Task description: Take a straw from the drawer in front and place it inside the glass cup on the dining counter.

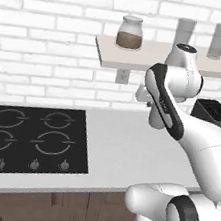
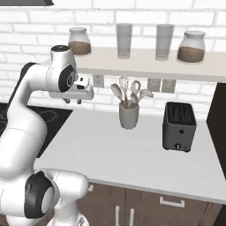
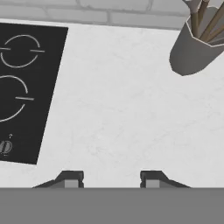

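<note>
Your gripper hangs with jaws apart and empty over the white worktop, between the black cooktop and the utensil pot. You cannot see the straw here. A brick wall backs the worktop.

The worktop at the frame's middle looks like matt white stone. The cooktop is glossy black glass, the toaster dark and matt. The upper-shelf jars are clear glass.

We find no readable text, label, brand or number. The flat black glass cooktop set in the white bench carries only pale ring markings and small round knob symbols along its front edge.
</note>
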Available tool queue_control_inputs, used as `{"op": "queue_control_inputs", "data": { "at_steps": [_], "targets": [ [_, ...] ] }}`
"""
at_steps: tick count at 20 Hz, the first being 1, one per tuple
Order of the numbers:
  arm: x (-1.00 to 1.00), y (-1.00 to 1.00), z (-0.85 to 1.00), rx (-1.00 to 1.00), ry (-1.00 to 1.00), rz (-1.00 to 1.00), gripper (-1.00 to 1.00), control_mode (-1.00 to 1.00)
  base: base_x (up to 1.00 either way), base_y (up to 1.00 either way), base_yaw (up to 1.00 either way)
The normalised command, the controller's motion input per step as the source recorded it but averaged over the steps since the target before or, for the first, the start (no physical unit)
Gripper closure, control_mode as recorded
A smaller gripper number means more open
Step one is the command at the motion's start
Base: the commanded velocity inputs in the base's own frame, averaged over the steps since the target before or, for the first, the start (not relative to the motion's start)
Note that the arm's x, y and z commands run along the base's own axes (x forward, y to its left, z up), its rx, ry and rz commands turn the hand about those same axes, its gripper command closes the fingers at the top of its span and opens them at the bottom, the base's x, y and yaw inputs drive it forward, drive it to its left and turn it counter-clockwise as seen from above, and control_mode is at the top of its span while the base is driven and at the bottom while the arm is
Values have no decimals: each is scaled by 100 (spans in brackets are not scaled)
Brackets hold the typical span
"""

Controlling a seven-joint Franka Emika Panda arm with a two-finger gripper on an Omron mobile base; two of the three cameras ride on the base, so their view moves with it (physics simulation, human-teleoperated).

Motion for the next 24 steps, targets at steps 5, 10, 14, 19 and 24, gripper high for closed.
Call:
{"op": "queue_control_inputs", "data": {
  "at_steps": [5, 10, 14, 19, 24],
  "targets": [
    [0, 0, 0, 0, 0, 0, -100, 100, -13, 0, 0],
    [0, 0, 0, 0, 0, 0, -100, 100, -98, 31, 0],
    [0, 0, 0, 0, 0, 0, -100, 100, -62, 54, -3],
    [0, 0, 0, 0, 0, 0, -100, 100, 8, 98, -43],
    [0, 0, 0, 0, 0, 0, -100, 100, 24, 71, -68]
  ]
}}
